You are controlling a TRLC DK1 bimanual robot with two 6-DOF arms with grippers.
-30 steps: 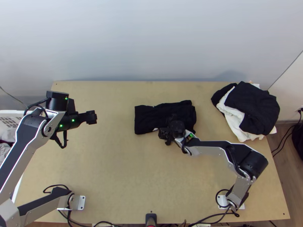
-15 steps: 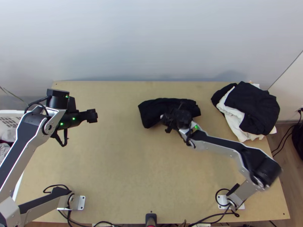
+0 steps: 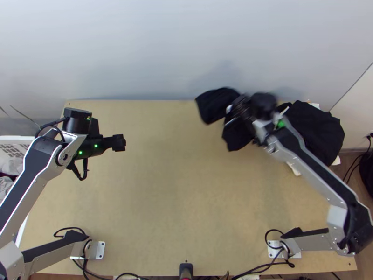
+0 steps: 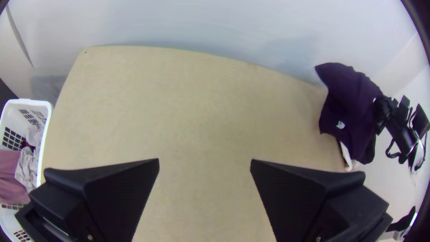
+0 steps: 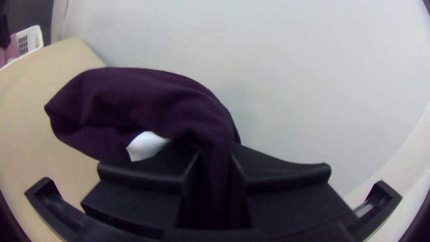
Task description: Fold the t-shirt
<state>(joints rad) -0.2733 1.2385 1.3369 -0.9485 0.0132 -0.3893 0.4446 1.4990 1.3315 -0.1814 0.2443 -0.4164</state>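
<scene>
The right gripper (image 3: 240,108) holds the dark t-shirt (image 3: 215,103) off the table at the back right, near the clothes pile; the shirt hangs bunched and folded on both sides of it. In the right wrist view, the right gripper (image 5: 212,179) is shut on the dark cloth (image 5: 134,96), with a small white patch beside the fingers. At the left stands the left gripper (image 3: 119,143), well away from the shirt. In the left wrist view, the left gripper (image 4: 204,166) is open with bare table between its fingers, and the raised t-shirt (image 4: 351,103) hangs far off.
A pile of black and white clothes (image 3: 314,130) lies at the table's right back corner, partly behind the right arm. A white basket (image 3: 11,144) with clothes stands beyond the left edge. Bare wooden table (image 3: 163,186) spreads between the arms.
The right gripper has lifted the t-shirt off the table and carried it toward the back right; the cloth has gone from lying flat to hanging. The left arm has shifted slightly right.
</scene>
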